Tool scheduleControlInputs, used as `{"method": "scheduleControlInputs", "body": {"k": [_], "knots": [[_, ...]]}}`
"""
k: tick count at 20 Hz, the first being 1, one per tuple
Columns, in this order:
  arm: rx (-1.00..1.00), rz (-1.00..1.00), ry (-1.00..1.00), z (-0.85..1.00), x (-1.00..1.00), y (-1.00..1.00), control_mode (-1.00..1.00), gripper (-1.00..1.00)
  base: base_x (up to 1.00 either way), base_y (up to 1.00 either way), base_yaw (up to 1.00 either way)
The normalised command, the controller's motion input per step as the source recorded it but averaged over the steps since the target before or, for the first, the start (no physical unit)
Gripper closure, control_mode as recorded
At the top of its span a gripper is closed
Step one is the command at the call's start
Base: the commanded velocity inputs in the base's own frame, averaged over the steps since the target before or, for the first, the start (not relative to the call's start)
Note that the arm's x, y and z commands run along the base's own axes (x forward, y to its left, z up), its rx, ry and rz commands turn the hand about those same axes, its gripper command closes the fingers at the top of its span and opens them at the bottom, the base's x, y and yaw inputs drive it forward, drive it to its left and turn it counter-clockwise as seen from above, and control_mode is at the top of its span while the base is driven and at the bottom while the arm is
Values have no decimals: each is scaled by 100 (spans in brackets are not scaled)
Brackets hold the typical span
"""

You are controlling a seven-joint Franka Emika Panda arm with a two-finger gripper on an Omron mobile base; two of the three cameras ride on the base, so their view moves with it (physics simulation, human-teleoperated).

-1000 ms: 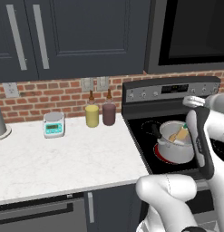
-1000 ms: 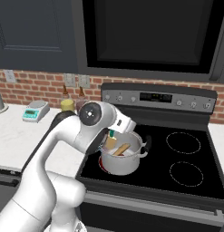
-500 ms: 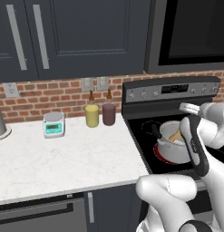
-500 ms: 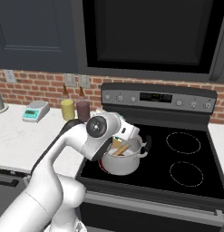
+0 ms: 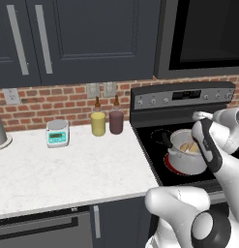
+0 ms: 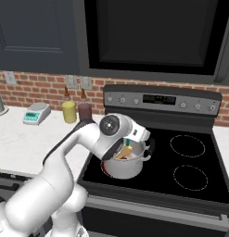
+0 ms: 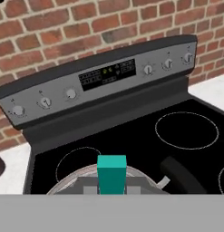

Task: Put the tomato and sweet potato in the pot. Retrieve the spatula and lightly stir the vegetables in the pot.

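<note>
White marble counter [image 5: 67, 169] at left carries a small teal scale [image 5: 57, 133], then a yellow jar [image 5: 98, 122] and a maroon jar [image 5: 116, 120] side by side against the brick wall. Right of them, on the black stove [image 6: 190, 157], the steel pot [image 6: 123, 164] sits on the front-left burner. Gripper [image 7: 112, 189] over the pot, jaws closed on the spatula [image 7: 111, 173] by its teal handle; pale-orange blade down inside the pot. Vegetables not discernible inside.
</note>
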Motion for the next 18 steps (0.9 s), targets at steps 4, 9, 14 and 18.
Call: {"method": "scheduleControlInputs", "body": {"k": [4, 9, 14, 18], "knots": [[-5, 0, 11, -56, 0, -5, -100, 100, 0, 0, 0], [-5, 0, 1, -67, 1, 0, -100, 100, 0, 0, 0], [0, 1, 0, -53, 3, 8, -100, 100, 0, 0, 0], [0, 4, -1, -19, 6, 34, -100, 100, 0, 0, 0]]}}
